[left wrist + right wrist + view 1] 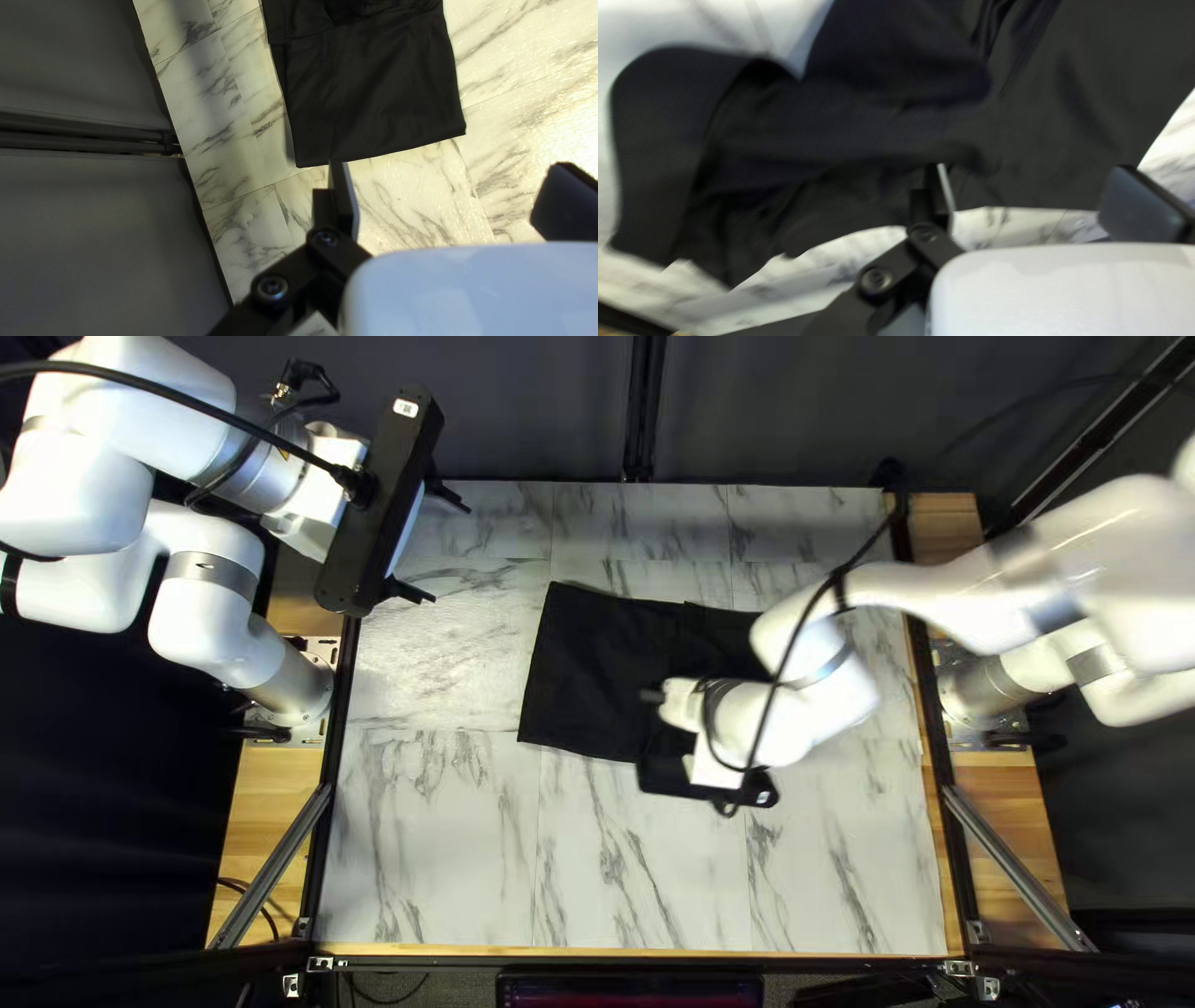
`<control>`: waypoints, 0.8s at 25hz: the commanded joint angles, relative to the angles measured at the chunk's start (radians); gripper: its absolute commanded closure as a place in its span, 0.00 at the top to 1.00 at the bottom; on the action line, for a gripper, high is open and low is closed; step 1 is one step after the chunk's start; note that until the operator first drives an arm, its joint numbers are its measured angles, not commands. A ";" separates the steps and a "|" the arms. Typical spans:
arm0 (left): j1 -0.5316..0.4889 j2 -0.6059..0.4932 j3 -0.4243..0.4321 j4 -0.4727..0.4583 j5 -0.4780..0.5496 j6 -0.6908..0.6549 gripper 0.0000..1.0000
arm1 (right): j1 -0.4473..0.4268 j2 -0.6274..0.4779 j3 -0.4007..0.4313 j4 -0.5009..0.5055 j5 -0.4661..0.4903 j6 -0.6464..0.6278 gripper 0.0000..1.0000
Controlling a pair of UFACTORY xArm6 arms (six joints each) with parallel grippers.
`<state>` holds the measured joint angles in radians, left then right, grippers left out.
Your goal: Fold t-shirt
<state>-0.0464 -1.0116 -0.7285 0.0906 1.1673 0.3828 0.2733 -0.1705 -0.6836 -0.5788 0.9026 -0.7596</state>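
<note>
My left gripper (430,545) is raised over the table's left edge in the top left view, away from the cloth. Its wrist view shows the left gripper (445,199) open, with the straight hem of the black t-shirt (380,93) ahead of it. The t-shirt (598,666) lies folded mid-table, its right part hidden by my right arm. My right gripper (707,784) is over the shirt's near right side. In its wrist view, the right gripper (1027,196) stands open above the t-shirt (859,137), which is rumpled there; nothing is held between the fingers.
The marble-patterned table (436,834) shows on the near side and left of the shirt. Metal frame bars (271,865) flank the table, and a dark curtain (498,411) hangs behind it. A black cable (815,604) loops over my right arm.
</note>
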 commanded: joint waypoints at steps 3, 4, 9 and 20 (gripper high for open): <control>0.000 0.000 0.000 0.000 0.000 0.000 1.00 | -0.084 -0.255 0.255 0.080 0.017 -0.079 1.00; 0.000 0.000 0.000 0.000 0.000 0.000 1.00 | -0.100 -0.276 0.281 0.086 0.009 -0.096 1.00; 0.000 0.000 0.000 0.000 0.000 0.000 1.00 | -0.232 -0.413 0.414 0.122 -0.027 -0.253 1.00; 0.000 0.000 0.000 0.000 0.000 0.000 1.00 | -0.549 -0.348 0.556 0.050 -0.300 -0.513 1.00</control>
<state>-0.0464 -1.0117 -0.7285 0.0906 1.1673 0.3828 -0.2038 -0.5762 -0.1494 -0.4843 0.6956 -1.2285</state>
